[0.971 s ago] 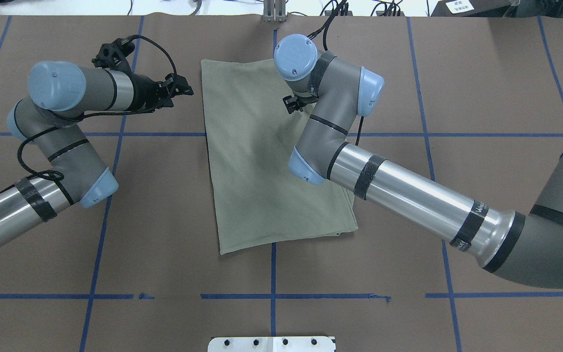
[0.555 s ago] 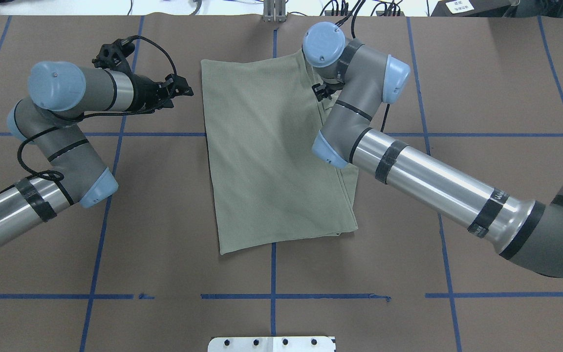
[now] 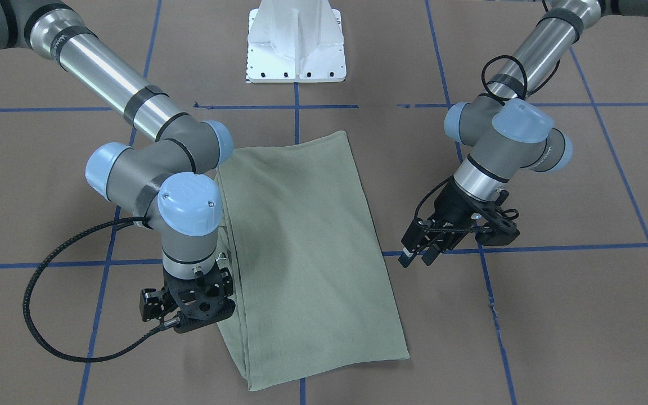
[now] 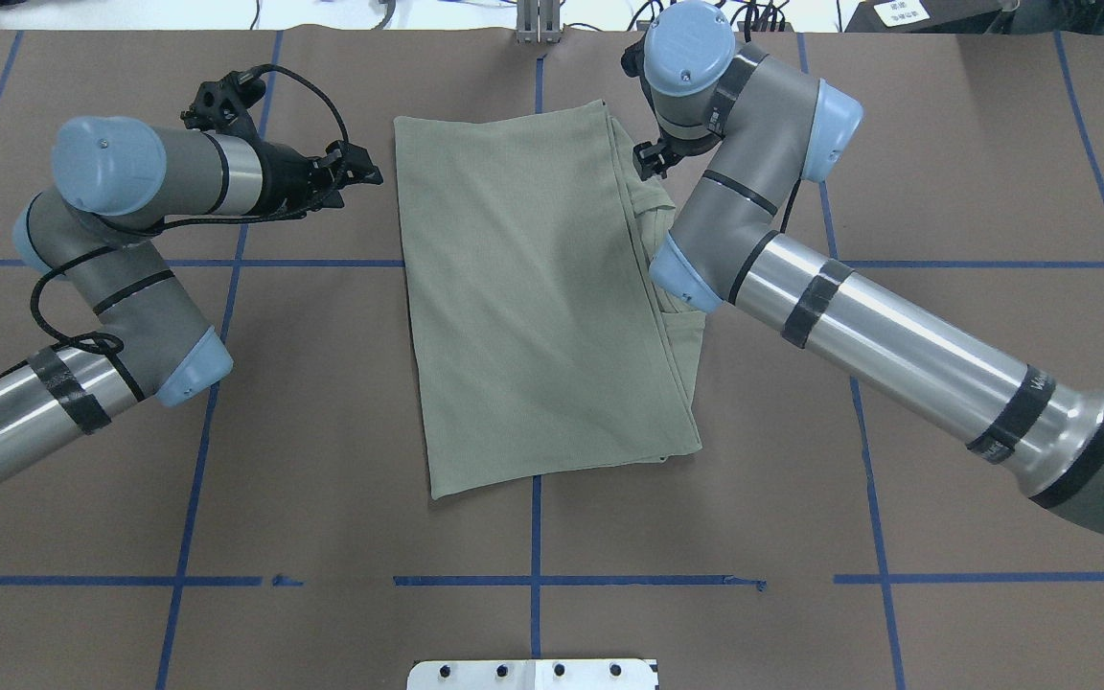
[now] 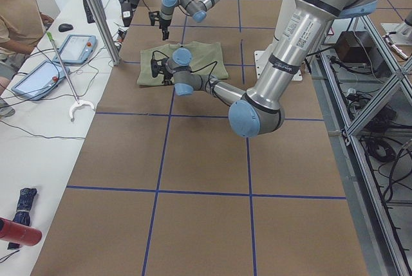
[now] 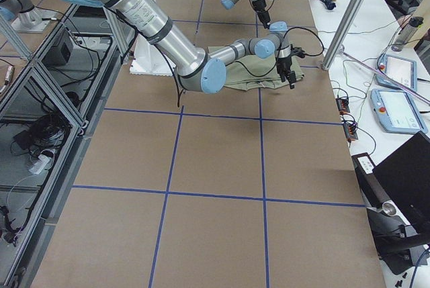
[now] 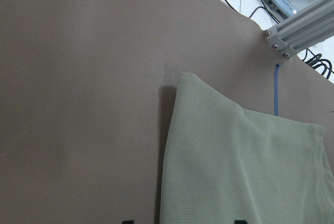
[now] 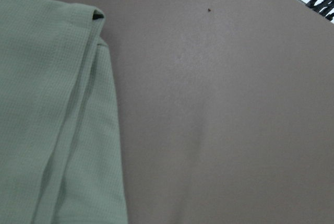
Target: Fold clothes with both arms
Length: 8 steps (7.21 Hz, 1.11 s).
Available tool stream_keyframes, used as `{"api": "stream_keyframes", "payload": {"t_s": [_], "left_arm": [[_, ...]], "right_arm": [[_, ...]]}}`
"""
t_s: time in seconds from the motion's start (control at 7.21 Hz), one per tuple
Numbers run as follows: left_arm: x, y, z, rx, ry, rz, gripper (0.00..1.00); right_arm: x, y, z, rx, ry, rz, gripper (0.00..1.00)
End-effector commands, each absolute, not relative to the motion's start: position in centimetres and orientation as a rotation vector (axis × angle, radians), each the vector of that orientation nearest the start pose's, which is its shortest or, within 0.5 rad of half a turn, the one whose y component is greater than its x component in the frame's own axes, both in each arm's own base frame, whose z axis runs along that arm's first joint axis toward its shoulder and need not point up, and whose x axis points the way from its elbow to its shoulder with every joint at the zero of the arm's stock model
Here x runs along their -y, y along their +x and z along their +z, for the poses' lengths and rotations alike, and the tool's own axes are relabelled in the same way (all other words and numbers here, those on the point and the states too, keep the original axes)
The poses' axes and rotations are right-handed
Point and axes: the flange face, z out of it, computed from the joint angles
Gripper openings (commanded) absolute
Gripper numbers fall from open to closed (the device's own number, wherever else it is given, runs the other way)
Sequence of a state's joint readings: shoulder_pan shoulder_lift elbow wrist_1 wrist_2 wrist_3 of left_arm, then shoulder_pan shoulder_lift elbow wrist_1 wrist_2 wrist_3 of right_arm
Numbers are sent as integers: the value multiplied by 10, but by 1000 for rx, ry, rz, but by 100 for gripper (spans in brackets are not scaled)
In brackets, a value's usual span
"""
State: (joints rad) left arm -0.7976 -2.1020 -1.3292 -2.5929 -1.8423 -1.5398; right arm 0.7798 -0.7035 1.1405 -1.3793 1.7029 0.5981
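While both arms are hanging over it, the table (image 4: 993, 144) is lying under brown paper crossed with blue tape lines, its edges running out of frame overhead. Reaching in from the right, the right arm (image 4: 897, 331) is getting cut off at the shoulder, and its wrist joints are covering part of the shirt's right edge. Coming in from the left, the left arm (image 4: 130, 182) is also losing its base to the frame, its wrist bending toward the shirt. Folded into a long rectangle, the shirt (image 4: 533, 307) is lying flat mid-table between the arms, with stacked layers showing along its right edge. Only the top edge of the white pedestal (image 3: 296, 45) is showing overhead.

Pointing down, the right gripper (image 3: 197, 306) is hanging just beside the shirt's far right corner. Its fingers are apart and gripping no cloth, though I can't tell how wide they are open. The right wrist view is showing only that corner, bare paper and black cables beyond the table's edge.

Hovering apart from the shirt's left edge, the left gripper (image 3: 415, 259) is spreading its fingers and gripping nothing. The left wrist view is catching just two black tips at the bottom.

A black band (image 4: 1017, 412) on the right forearm is carrying pale lettering, too small to read. Print on a white label (image 4: 902, 11) beyond the table is unreadable too.
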Motion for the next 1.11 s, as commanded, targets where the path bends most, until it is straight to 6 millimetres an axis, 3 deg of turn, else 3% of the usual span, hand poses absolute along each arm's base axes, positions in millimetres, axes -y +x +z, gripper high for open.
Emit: {"api": "stream_keyframes", "payload": {"t_s": [0.0, 0.28, 0.56, 0.69, 0.97], "left_arm": [[581, 418, 341, -1307, 318, -471, 71], [580, 419, 342, -1305, 318, -467, 71], [576, 418, 337, -1320, 296, -447, 71], [576, 418, 337, -1320, 297, -446, 71], [576, 418, 337, -1320, 297, -446, 71]], "right_arm": [[578, -489, 289, 643, 384, -105, 100], [505, -488, 291, 743, 320, 47, 100], [435, -508, 279, 845, 178, 298, 100], [406, -530, 282, 855, 115, 412, 99], [370, -547, 300, 835, 58, 504, 96]]}}
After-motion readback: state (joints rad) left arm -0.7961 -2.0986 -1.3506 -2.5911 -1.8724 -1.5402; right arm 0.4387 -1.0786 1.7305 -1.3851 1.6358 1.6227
